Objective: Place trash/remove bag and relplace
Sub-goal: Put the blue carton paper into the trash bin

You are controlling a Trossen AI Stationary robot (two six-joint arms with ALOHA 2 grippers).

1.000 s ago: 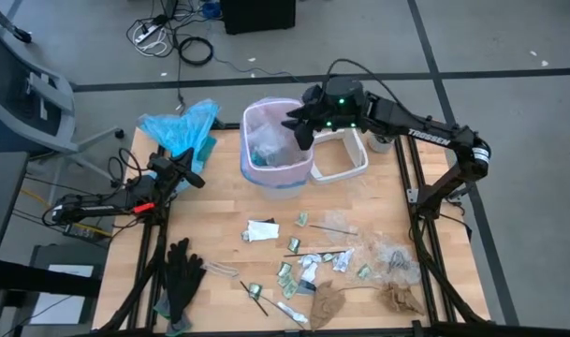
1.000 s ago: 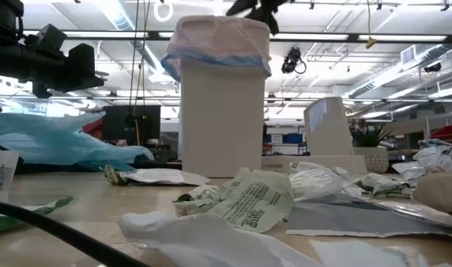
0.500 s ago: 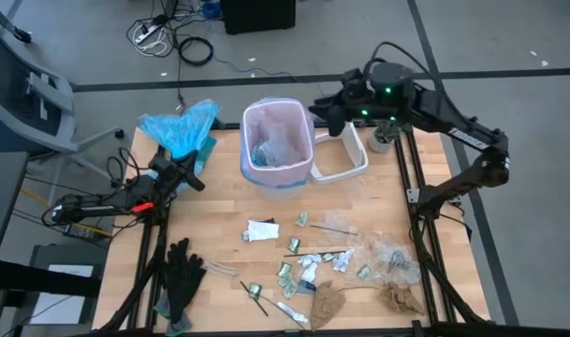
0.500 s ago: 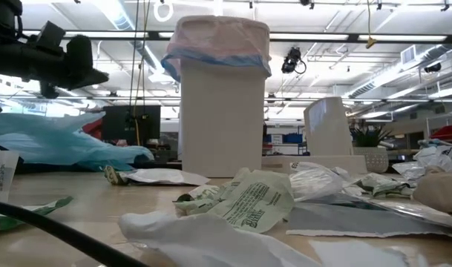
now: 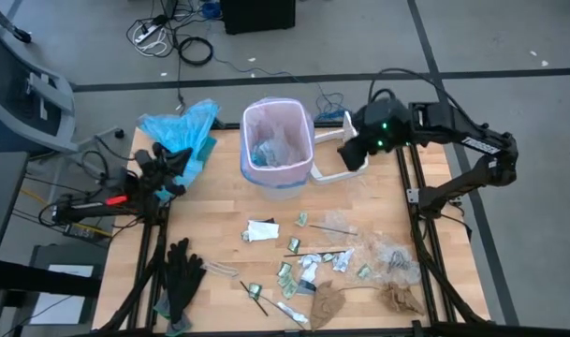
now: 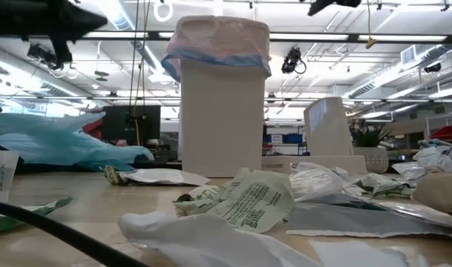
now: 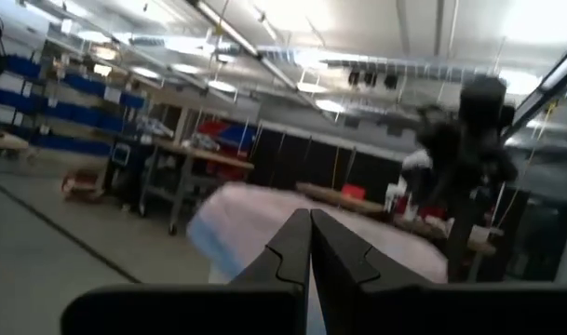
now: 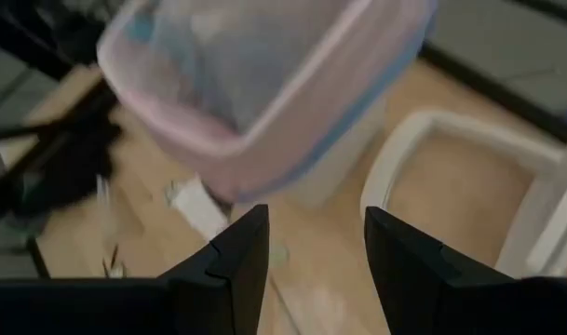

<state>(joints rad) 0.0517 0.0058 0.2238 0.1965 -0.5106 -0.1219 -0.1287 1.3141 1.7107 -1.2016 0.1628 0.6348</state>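
The white bin (image 5: 277,150) stands at the table's far middle, lined with the pale pink bag (image 5: 303,122), whose rim folds over the bin's top (image 6: 220,41). Some trash lies inside it (image 5: 264,150). More trash (image 5: 313,260) is scattered over the near half of the table. My right gripper (image 5: 350,152) hangs open and tilted down, right of the bin, above a white lid frame (image 5: 345,167). In its wrist view my right gripper (image 8: 311,251) has nothing between its fingers. My left gripper (image 5: 170,161) is shut at the table's left edge; the left wrist view shows my left gripper (image 7: 310,244) pointing up and empty.
A light-blue plastic bag (image 5: 182,126) lies at the far left corner, just beyond my left gripper. Black gloves (image 5: 182,276) lie at the near left. Brown paper pieces (image 5: 397,298) sit near the front right. Bare wood lies between the bin and the scattered trash.
My right gripper has swung from above the bin toward the table's right edge, over the white lid frame, turning as it went. My left gripper has risen and tipped upward at the table's left edge, staying shut.
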